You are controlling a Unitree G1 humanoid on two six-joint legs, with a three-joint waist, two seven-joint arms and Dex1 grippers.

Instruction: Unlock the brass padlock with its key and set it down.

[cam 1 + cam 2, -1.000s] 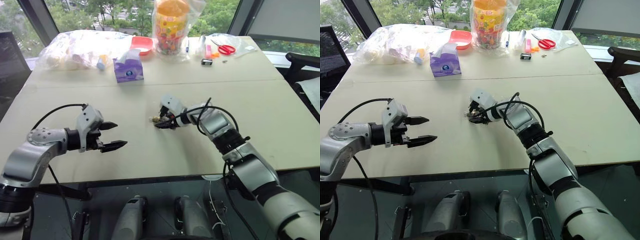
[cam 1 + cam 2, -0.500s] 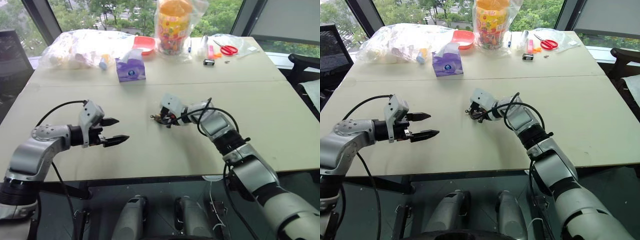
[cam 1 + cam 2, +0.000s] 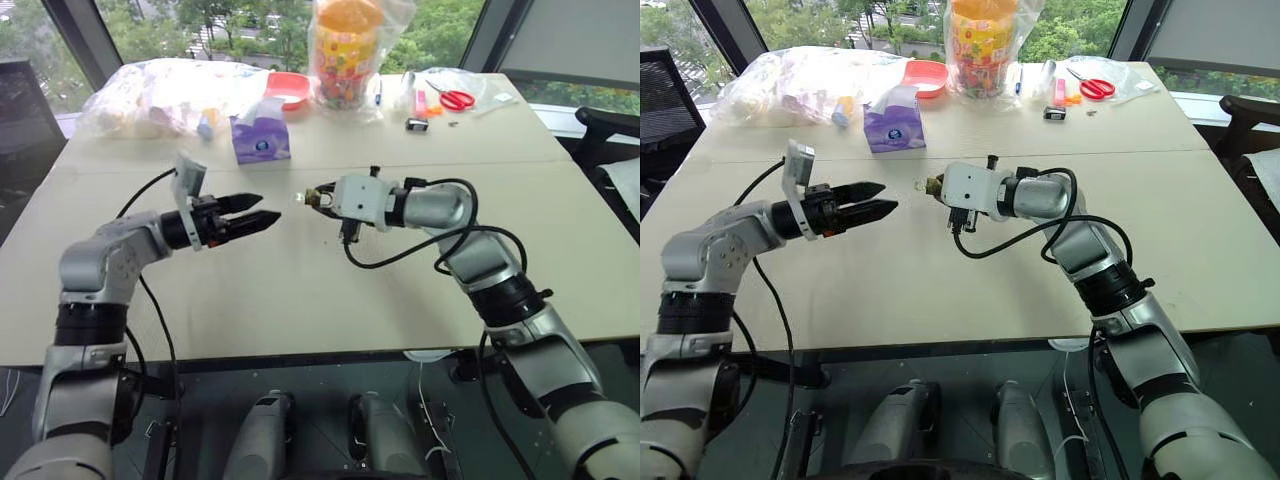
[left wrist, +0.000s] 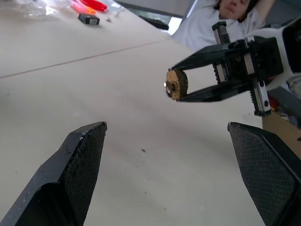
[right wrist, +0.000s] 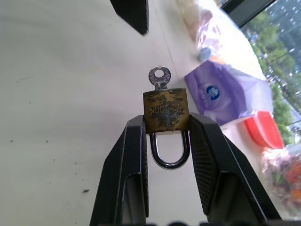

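The right pincer (image 5: 165, 127) pinches the brass padlock (image 5: 165, 109) by the two flat narrow sides of its body and holds it in the air above the tabletop (image 3: 300, 300), not touching it. The long axis of the padlock runs along the fingers: the silvery shackle (image 5: 170, 150) points back, between the fingers toward the wrist, and the key (image 5: 159, 76) sticks out of the opposite end, away from the pincer. In the head views this end points toward the left pincer (image 3: 262, 214), which is spread wide and stands near the padlock, apart from it.

The tabletop is pale beige with a seam across the middle. At its far edge lie a purple tissue box (image 3: 258, 140), clear plastic bags (image 3: 160, 95), a red bowl (image 3: 287, 88), a colourful container in a bag (image 3: 346, 50), red scissors (image 3: 455, 98) and a small black-and-white clip (image 3: 415, 124). Behind them are large windows with green trees. In the left wrist view a person in a white shirt (image 4: 207, 30) sits beyond the tabletop.
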